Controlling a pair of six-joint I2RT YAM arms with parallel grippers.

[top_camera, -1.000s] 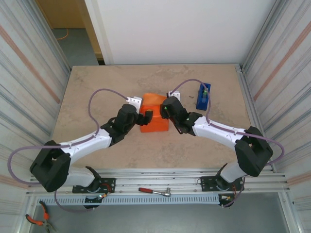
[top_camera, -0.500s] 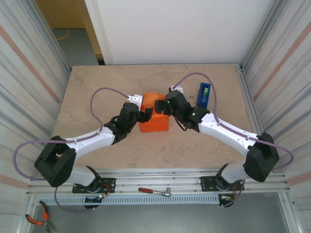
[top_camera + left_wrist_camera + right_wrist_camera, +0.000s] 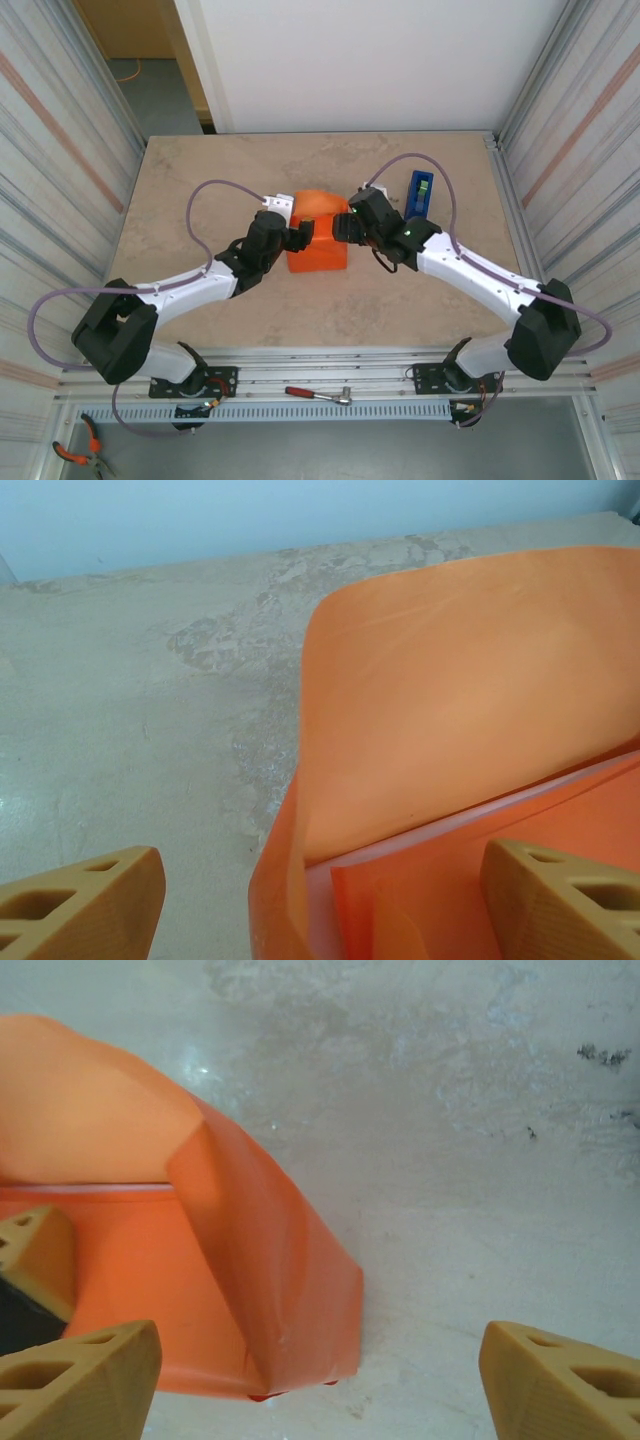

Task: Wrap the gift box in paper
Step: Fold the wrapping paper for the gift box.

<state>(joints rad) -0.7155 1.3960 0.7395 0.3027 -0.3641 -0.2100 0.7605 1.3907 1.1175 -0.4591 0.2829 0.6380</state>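
Paper (image 3: 318, 245) folded loosely around gift box (image 3: 440, 832); pale edge showing.

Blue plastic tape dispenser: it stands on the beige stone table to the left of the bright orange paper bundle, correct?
No, wrong side. The top external view shows the blue plastic tape dispenser standing on the beige stone table to the right of the bright orange paper bundle.
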